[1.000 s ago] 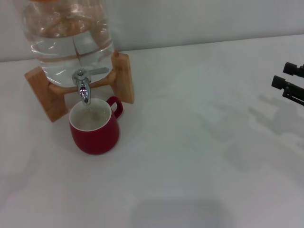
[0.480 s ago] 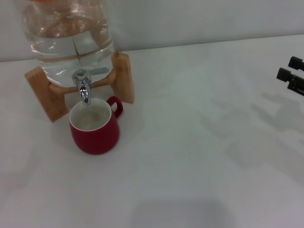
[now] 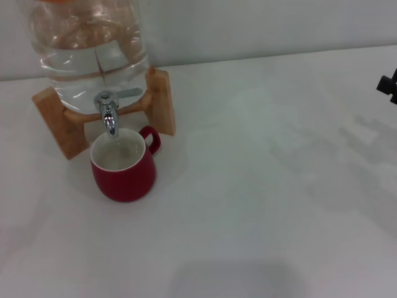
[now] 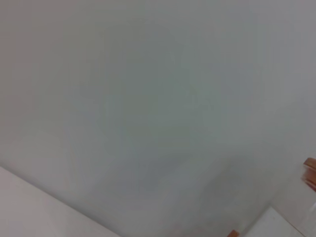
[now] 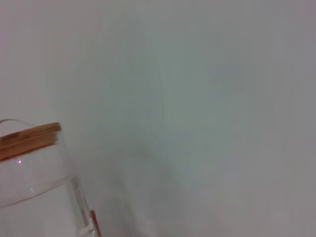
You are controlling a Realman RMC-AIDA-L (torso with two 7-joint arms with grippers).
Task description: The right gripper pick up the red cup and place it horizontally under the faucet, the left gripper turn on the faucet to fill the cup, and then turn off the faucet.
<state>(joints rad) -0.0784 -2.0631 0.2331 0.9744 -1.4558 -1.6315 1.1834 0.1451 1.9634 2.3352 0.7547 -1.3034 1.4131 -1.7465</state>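
The red cup stands upright on the white bench, directly beneath the spout of the faucet, which is mounted on the glass jar in its wooden stand. Placement thus appears complete, and the cup seems to hold water. Whether the faucet is shut cannot be told. Only a black tip of the right claw shows at the bench's far right edge, its opening undeterminable; the left claw is out of view.

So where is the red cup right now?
In the head view the red cup stands upright on the table's left side, right under the faucet, just before the wooden stand.
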